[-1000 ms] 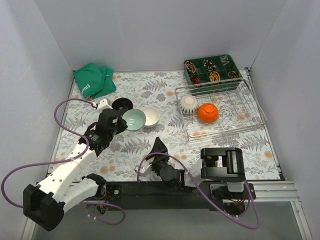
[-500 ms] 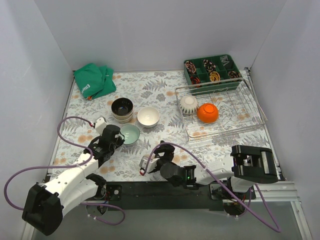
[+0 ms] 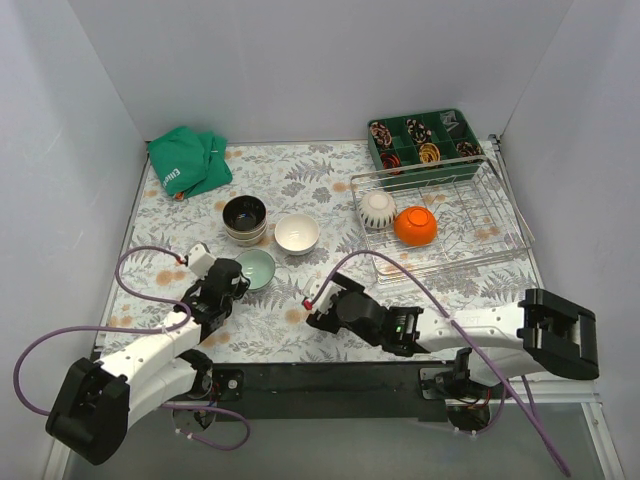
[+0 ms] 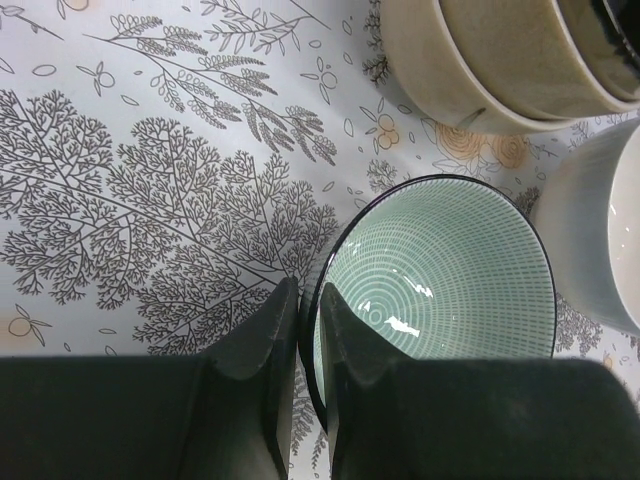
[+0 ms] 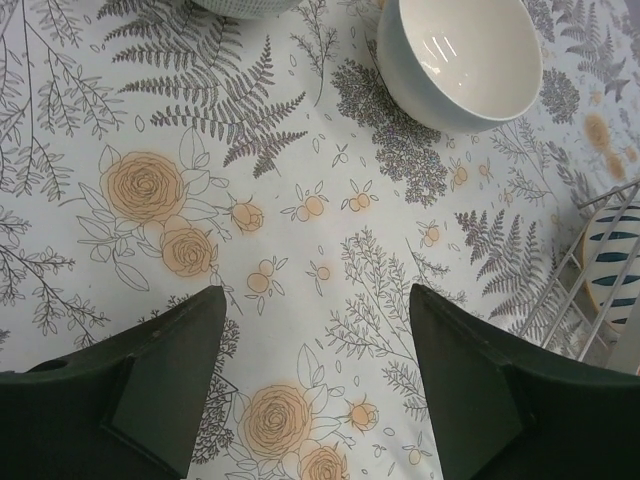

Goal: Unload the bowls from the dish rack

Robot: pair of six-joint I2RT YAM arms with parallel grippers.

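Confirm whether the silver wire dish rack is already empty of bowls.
No, the silver wire dish rack holds a round orange bowl and a cream ribbed bowl.

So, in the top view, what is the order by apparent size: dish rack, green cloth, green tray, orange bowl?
Largest: dish rack. Then green tray, then green cloth. Smallest: orange bowl.

Glossy glazed ceramic on the pale green bowl (image 4: 440, 270). Thin bright metal wire for the dish rack (image 3: 470, 236). Matt printed worktop (image 3: 330, 190); soft green cloth (image 3: 188, 162) at upper left.
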